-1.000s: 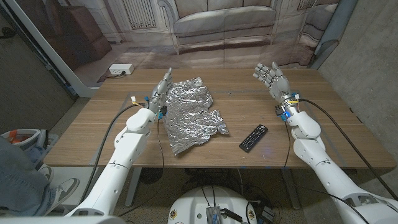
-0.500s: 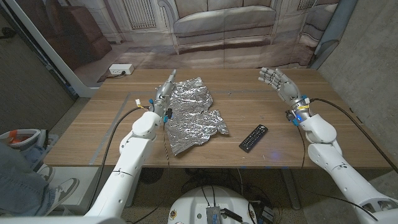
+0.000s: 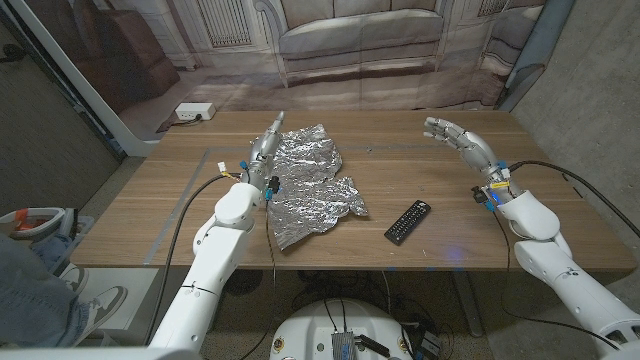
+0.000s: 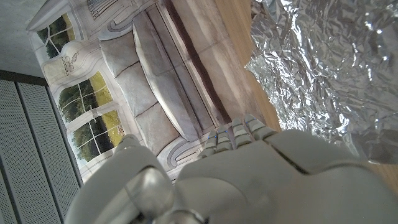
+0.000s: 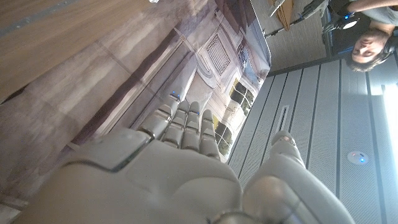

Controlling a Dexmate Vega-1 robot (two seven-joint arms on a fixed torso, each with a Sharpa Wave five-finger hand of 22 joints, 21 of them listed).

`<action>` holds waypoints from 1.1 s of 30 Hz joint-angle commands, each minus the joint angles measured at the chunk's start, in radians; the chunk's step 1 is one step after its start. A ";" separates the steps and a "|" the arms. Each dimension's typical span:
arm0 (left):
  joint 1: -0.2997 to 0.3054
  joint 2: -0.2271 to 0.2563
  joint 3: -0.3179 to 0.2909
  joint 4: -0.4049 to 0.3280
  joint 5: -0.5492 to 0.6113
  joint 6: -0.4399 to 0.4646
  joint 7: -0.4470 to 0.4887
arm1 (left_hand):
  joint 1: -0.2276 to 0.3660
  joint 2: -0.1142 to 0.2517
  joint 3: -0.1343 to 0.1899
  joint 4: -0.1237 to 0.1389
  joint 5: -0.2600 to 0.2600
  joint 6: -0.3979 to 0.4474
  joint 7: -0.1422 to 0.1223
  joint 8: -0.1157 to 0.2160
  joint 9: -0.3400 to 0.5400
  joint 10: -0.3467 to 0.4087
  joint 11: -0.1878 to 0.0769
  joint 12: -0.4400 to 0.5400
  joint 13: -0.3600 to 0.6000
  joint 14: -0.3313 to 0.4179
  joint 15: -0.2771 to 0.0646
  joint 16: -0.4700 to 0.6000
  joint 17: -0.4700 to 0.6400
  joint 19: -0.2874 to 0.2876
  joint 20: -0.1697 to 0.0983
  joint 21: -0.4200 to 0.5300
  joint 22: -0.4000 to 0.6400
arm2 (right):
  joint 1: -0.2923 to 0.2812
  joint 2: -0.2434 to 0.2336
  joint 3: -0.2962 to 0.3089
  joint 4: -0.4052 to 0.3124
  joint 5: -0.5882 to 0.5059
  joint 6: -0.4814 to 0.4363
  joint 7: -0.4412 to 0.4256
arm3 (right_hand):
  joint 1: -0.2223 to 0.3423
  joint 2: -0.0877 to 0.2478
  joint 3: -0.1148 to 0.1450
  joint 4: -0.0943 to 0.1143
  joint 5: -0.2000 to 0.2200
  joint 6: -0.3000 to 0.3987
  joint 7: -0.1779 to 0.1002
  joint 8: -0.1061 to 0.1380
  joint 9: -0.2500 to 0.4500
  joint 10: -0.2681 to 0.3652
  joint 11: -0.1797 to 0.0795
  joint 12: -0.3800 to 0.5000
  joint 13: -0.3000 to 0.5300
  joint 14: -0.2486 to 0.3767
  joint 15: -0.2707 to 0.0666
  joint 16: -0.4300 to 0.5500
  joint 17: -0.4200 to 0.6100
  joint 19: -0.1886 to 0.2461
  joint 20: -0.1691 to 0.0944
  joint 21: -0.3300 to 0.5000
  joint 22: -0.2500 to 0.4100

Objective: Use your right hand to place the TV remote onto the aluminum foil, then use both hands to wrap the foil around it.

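A crumpled sheet of aluminum foil [image 3: 309, 187] lies spread on the wooden table [image 3: 400, 170], left of centre; part of it shows in the left wrist view [image 4: 336, 68]. The black TV remote [image 3: 407, 221] lies bare on the wood to the foil's right, near the front edge. My left hand [image 3: 265, 143] stands at the foil's far left edge with fingers straight, holding nothing. My right hand [image 3: 458, 139] hovers open over the far right of the table, well behind the remote, fingers spread. Its palm shows in the right wrist view [image 5: 155, 162].
A printed backdrop of a sofa [image 3: 360, 40] hangs behind the table. A white power box [image 3: 194, 112] lies on the table at the back left. A person's legs [image 3: 30, 270] show at the left edge, and a person's face in the right wrist view [image 5: 373, 40].
My right arm has swung out to the right and the hand has tipped lower, fingers pointing left. My left hand has shifted slightly right toward the foil's edge. Foil and remote stay put.
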 commanded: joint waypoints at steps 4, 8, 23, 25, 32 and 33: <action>0.025 -0.012 -0.001 -0.032 0.016 -0.019 0.022 | 0.008 0.015 0.004 -0.001 -0.005 0.042 0.003 0.017 0.002 0.041 0.001 0.015 0.001 0.032 0.004 0.011 0.001 0.027 0.009 0.011 0.005 | -0.066 -0.065 0.084 -0.038 -0.489 0.131 -0.373 | 0.021 0.002 0.007 -0.008 0.012 0.002 -0.013 -0.001 0.006 0.006 -0.010 0.002 0.004 0.013 -0.008 -0.003 0.003 0.009 -0.022 0.003 -0.001; 0.027 -0.007 -0.003 -0.035 0.013 -0.017 0.016 | 0.010 0.017 0.005 -0.002 -0.005 0.050 0.003 0.019 0.002 0.044 0.002 0.015 0.001 0.037 0.004 0.011 0.001 0.031 0.009 0.011 0.005 | -0.100 -0.084 0.106 -0.084 -0.594 0.107 -0.465 | 0.027 0.001 0.008 -0.010 0.013 0.006 -0.014 0.001 0.006 0.009 -0.011 0.002 0.004 0.016 -0.008 -0.004 0.003 0.012 -0.023 0.003 -0.001; 0.022 -0.001 -0.006 -0.026 0.004 -0.043 0.005 | 0.019 0.024 0.006 -0.005 -0.009 0.077 0.005 0.023 0.002 0.067 0.002 0.019 0.001 0.057 0.004 0.010 0.001 0.042 0.016 0.012 0.005 | -0.179 -0.196 0.088 -0.229 -0.881 -0.017 -0.741 | 0.055 -0.002 0.016 -0.012 0.018 0.054 -0.022 0.014 0.006 0.041 -0.020 0.008 0.004 0.043 -0.016 -0.002 0.004 0.034 -0.023 0.003 0.000; 0.021 0.000 -0.008 -0.025 0.002 -0.046 0.006 | 0.019 0.024 0.006 -0.005 -0.009 0.078 0.004 0.022 0.002 0.072 0.001 0.020 0.001 0.060 0.004 0.011 0.001 0.043 0.016 0.012 0.005 | -0.174 -0.216 0.065 -0.231 -0.887 -0.028 -0.760 | 0.059 0.000 0.018 -0.012 0.018 0.057 -0.025 0.015 0.006 0.043 -0.022 0.008 0.004 0.046 -0.015 -0.002 0.004 0.038 -0.025 0.004 0.000; 0.011 0.001 -0.013 -0.023 0.004 -0.044 0.011 | 0.022 0.026 0.006 -0.006 -0.011 0.092 0.003 0.024 0.002 0.082 0.000 0.022 0.001 0.070 0.005 0.011 0.001 0.052 0.019 0.013 0.005 | -0.149 -0.287 -0.009 -0.255 -0.972 -0.082 -0.850 | 0.085 0.006 0.029 -0.015 0.019 0.083 -0.037 0.020 0.007 0.068 -0.027 0.013 0.005 0.067 -0.015 -0.001 0.004 0.053 -0.024 0.005 0.001; 0.009 0.002 -0.013 -0.023 0.005 -0.042 0.011 | 0.022 0.026 0.006 -0.006 -0.011 0.092 0.002 0.024 0.002 0.083 0.000 0.022 0.001 0.071 0.004 0.011 0.001 0.053 0.019 0.014 0.005 | -0.145 -0.299 -0.021 -0.261 -0.981 -0.093 -0.859 | 0.090 0.009 0.032 -0.016 0.019 0.087 -0.039 0.021 0.007 0.070 -0.029 0.013 0.005 0.069 -0.015 -0.001 0.004 0.056 -0.023 0.006 0.001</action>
